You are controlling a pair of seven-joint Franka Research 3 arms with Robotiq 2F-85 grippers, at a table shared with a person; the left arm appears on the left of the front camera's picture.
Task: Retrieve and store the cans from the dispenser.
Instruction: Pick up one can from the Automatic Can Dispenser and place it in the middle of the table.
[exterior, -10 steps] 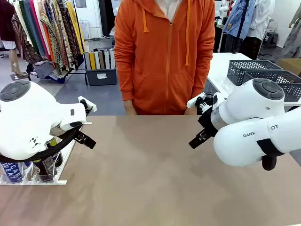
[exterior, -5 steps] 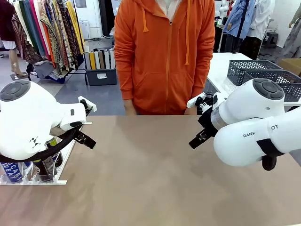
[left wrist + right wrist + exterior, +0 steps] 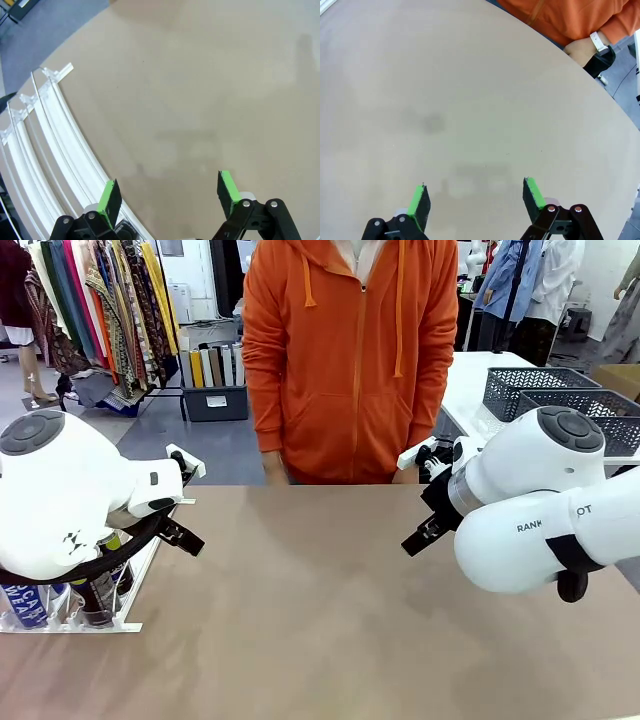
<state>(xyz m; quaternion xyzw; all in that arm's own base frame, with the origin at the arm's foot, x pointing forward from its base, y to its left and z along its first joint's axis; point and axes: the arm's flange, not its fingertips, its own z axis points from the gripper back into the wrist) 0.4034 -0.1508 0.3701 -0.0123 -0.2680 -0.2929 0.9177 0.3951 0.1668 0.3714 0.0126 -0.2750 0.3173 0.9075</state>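
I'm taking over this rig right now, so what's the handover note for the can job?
Left gripper: jaws open, empty, at the edge of the dispenser.
Right gripper: jaws open, empty, over bare table.
Cans: a Pocari Sweat can and dark cans sit at the dispenser's near end.
Done: no can taken out yet.
Left: pick each can and store it.

1. Cans [image 3: 22,605]: three counted, one blue-and-white and two dark, beside the left pincer [image 3: 170,186]; the arm hides part of the row.
2. Dispenser [image 3: 100,626]: one, beside the same pincer.
3. Grey mesh baskets [image 3: 520,390]: two, beyond the right pincer [image 3: 476,192].
4. Person [image 3: 350,360]: one, opposite both pincers.
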